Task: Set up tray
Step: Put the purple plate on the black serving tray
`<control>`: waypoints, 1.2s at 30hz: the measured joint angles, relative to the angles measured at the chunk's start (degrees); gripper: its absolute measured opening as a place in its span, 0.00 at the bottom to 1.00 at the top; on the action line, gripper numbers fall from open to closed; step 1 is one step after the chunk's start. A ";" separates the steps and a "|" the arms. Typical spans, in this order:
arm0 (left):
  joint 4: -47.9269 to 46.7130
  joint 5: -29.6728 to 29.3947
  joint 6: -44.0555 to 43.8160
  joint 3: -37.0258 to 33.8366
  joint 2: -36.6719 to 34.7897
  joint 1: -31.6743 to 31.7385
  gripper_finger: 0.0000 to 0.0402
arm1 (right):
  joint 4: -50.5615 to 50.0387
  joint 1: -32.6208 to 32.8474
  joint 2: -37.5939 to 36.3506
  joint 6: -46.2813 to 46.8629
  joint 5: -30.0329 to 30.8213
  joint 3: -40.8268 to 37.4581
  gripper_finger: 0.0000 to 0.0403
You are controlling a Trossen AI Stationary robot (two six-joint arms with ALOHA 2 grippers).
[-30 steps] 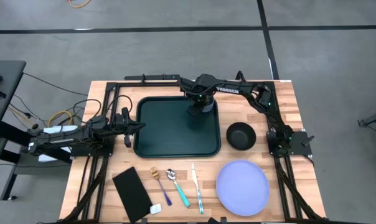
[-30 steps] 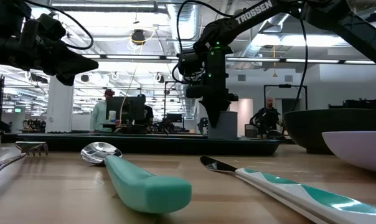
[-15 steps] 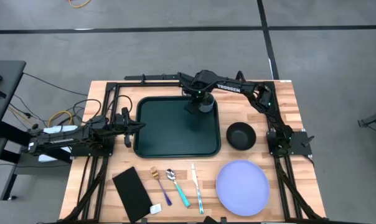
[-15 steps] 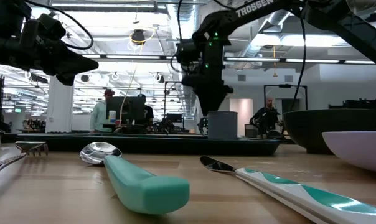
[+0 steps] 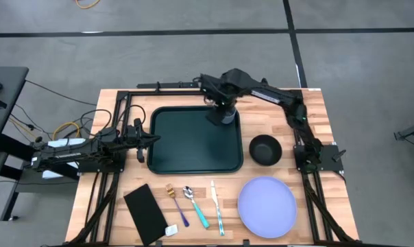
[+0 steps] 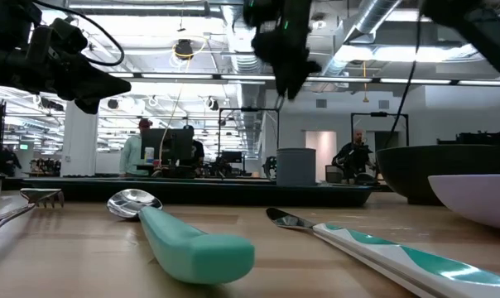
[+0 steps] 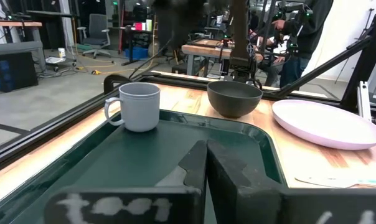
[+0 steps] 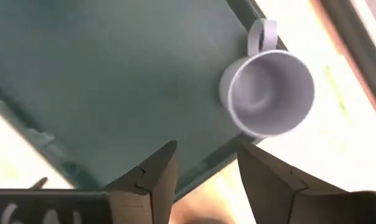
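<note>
From above, your right arm's links cover most of the grey cylindrical mug (image 5: pixel 226 116), so only part of its rim shows; the left wrist view shows it whole, upright, handle turned toward the far edge of the table. At table height the lavender round plate (image 6: pixel 484 199) is cut off at the right edge and the tray is only a dark band.

Your right gripper (image 8: pixel 203 169) hangs above the mug with its fingers apart and nothing between them, clear of the cup. Your left gripper (image 7: pixel 206 163) waits at the tray's left rim; its fingers appear pressed together, though they fill the picture's foot and you cannot be certain a sliver of gap isn't hidden.

The large dark green rectangular plastic tray (image 5: pixel 186 140) lies in the middle of the pale wooden table (image 5: pixel 310 110), mug in its far right corner. Just right of it sits a dark round bowl (image 5: pixel 265 149), with the plate nearer you. Along the near edge lie a flat black rectangular napkin (image 5: pixel 146 210), a purple-handled fork (image 5: pixel 176 199), a teal-handled spoon (image 5: pixel 195 206) and a teal-and-white knife (image 5: pixel 216 207), side by side.

Beyond the table you see an open workshop with exposed ducts, desks, and a person (image 6: pixel 137 151) standing at a monitor.
</note>
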 joint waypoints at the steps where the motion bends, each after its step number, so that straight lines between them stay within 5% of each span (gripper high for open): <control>1: 0.00 -0.01 0.00 0.00 0.00 0.00 0.00 | 0.25 1.23 -1.56 0.52 -0.04 -0.58 0.39; 13: 0.00 0.02 0.00 0.00 0.02 -0.02 0.00 | 0.50 19.12 -16.04 17.24 8.04 -17.24 0.38; 23: 0.00 0.02 0.00 0.00 0.00 -0.02 0.00 | 9.72 34.26 -26.01 45.26 2.49 -39.25 0.38; 36: 0.00 0.04 0.00 0.00 0.02 0.00 0.00 | 25.45 53.49 -19.48 68.13 3.63 -42.27 0.37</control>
